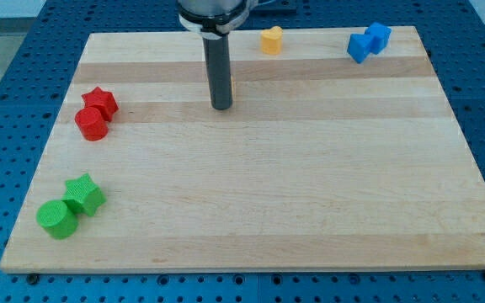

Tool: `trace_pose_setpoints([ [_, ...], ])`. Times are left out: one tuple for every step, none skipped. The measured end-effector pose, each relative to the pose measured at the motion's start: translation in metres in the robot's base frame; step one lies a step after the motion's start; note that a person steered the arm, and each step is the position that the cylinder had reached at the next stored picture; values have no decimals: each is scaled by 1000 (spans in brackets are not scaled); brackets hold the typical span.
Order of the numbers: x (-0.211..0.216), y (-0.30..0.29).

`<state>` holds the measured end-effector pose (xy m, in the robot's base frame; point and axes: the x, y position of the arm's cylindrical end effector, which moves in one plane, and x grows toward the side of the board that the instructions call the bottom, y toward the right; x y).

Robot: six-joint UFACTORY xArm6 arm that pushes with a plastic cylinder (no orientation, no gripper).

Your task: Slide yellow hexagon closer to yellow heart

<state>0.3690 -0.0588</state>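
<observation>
A yellow block [271, 39], which looks like the heart, sits near the view's top edge of the wooden board [310, 185], right of centre. My dark rod stands upright left of it, with my tip [221, 107] on the board. A thin yellow sliver [231, 84] shows at the rod's right edge, just above the tip. It seems to be a second yellow block, almost wholly hidden behind the rod, and its shape cannot be made out. The tip is below and to the left of the yellow heart, well apart from it.
Two blue blocks [359, 46] [379, 36] touch each other at the top right. A red star [101, 101] and a red cylinder [92, 124] sit at the left edge. A green star [84, 194] and a green cylinder [57, 219] sit at the bottom left.
</observation>
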Motion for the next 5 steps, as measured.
trace_pose_setpoints([
  [-14, -19],
  [-26, -22],
  [-26, -13],
  [-26, 5],
  [-32, 19],
])
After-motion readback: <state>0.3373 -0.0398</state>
